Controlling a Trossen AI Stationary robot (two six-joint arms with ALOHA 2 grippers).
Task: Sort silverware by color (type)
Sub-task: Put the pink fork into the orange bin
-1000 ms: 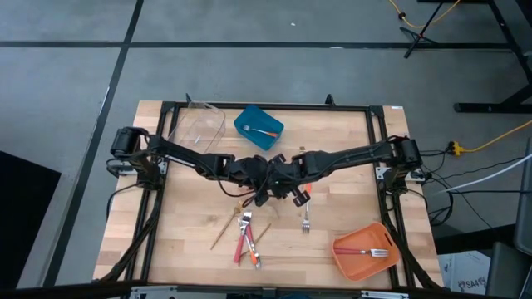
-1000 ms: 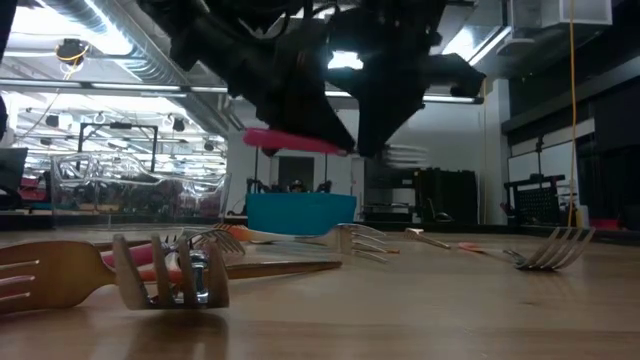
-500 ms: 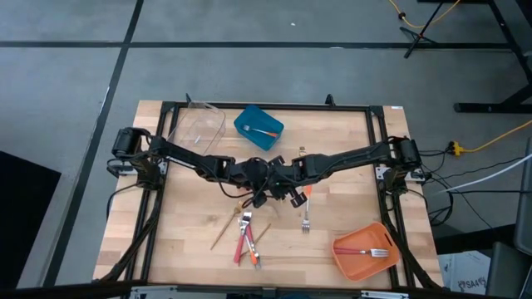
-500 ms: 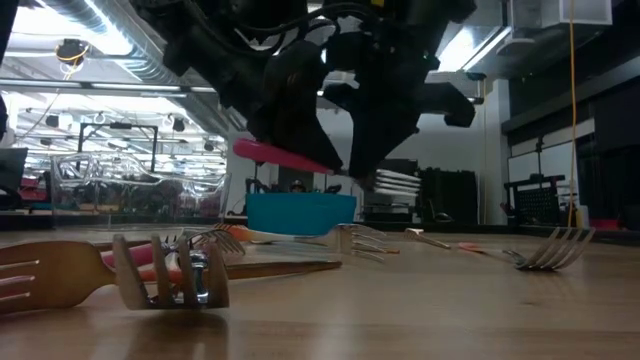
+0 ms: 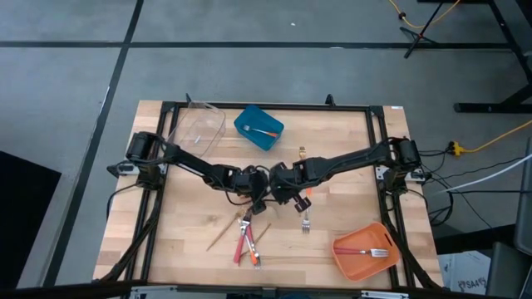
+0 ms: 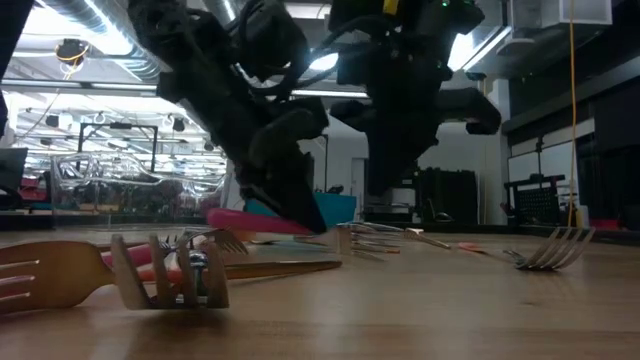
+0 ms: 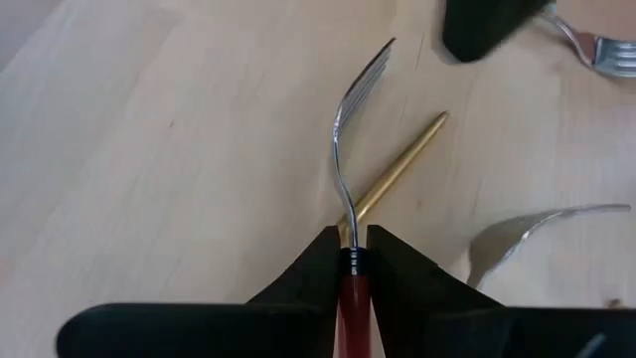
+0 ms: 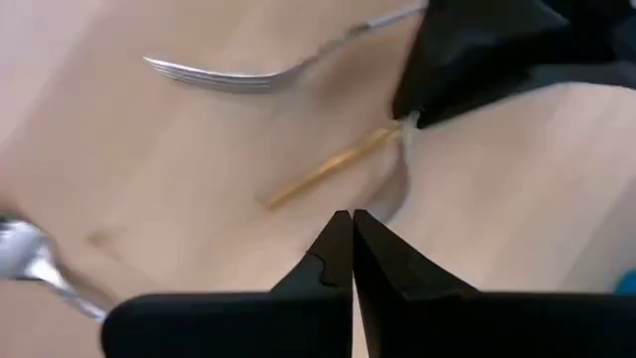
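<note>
My left gripper (image 7: 349, 261) is shut on a red-handled, silver-headed fork (image 7: 346, 149), low over the middle of the table (image 5: 183, 208). A gold utensil (image 7: 397, 169) lies on the wood just under the fork. My right gripper (image 8: 351, 224) hangs shut and empty close beside it (image 5: 293, 198). More silverware lies on the table: an orange-handled fork (image 5: 305, 218) and a cluster of red-handled forks (image 5: 246, 242) next to a gold utensil (image 5: 222, 233). My left gripper pinches the fork's red handle at its head end (image 7: 349, 283), just behind the silver neck, between its two fingers. The fingers slant down from the table's left and lie along the fork. The head (image 7: 360, 85) points out beyond the fingertips; whether its tines touch the wood I cannot tell.
A blue bin (image 5: 258, 128) with one fork stands at the far middle, and a clear bin (image 5: 199, 124) to its left. An orange bin (image 5: 362, 249) holding a fork sits at the near right. A black frame (image 5: 378, 141) borders the table. Both arms crowd the centre.
My left gripper has sunk toward the table with the red-handled fork, staying shut on it, so the fork now hangs just above the wood. My right gripper has sunk a little beside it.
</note>
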